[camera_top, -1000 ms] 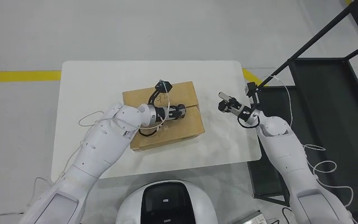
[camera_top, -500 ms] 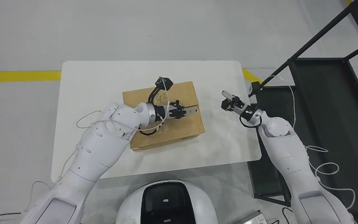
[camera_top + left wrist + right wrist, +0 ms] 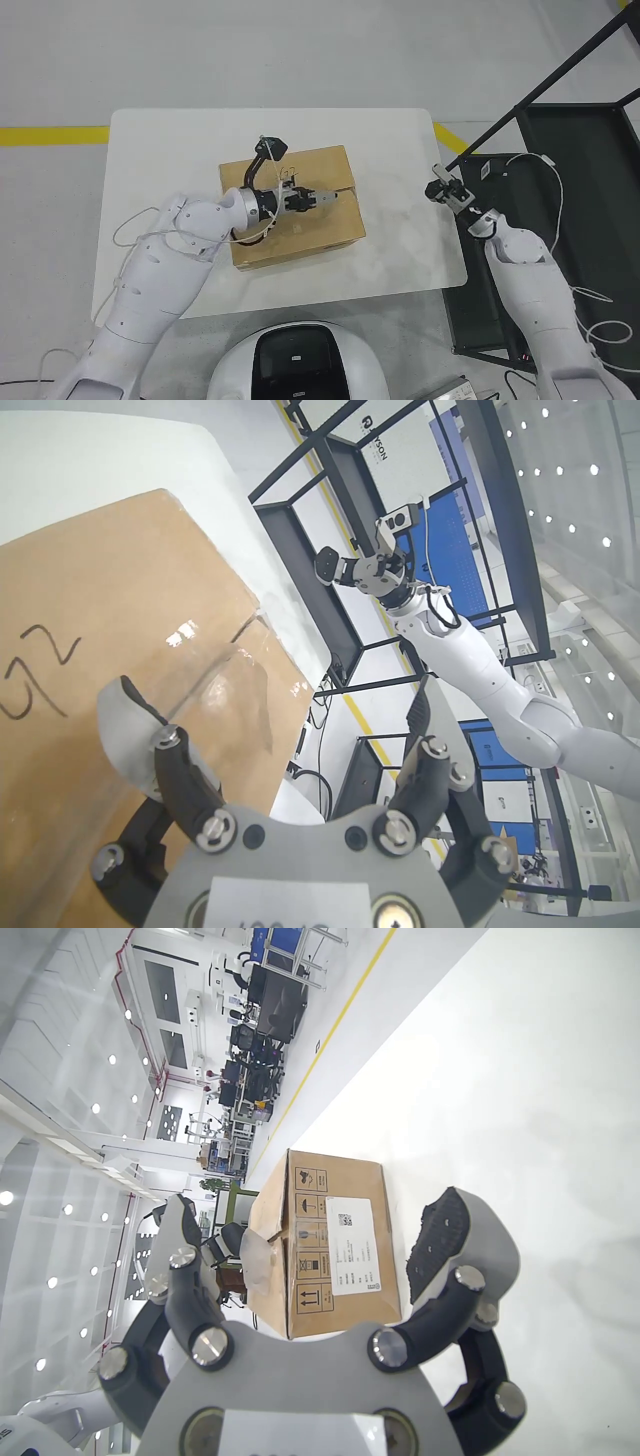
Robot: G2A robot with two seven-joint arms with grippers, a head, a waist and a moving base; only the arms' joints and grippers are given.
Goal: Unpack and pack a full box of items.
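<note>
The left arm [image 3: 170, 260] and right arm [image 3: 530, 290] wear glossy white shells, bulging at the rounded joints and ending in black wrist sections. Thin white cables [image 3: 140, 215] loop along the forearms. The left gripper [image 3: 275, 720] has a flat grey plate, black linkage bars pinned with silver slotted screws, and pale grey jaws (a white label sits at the plate's edge). The right gripper [image 3: 312, 1218] matches it, and its finger pads [image 3: 435, 1243] are black and studded. A black wrist camera [image 3: 272, 147] rides a curved bracket.
</note>
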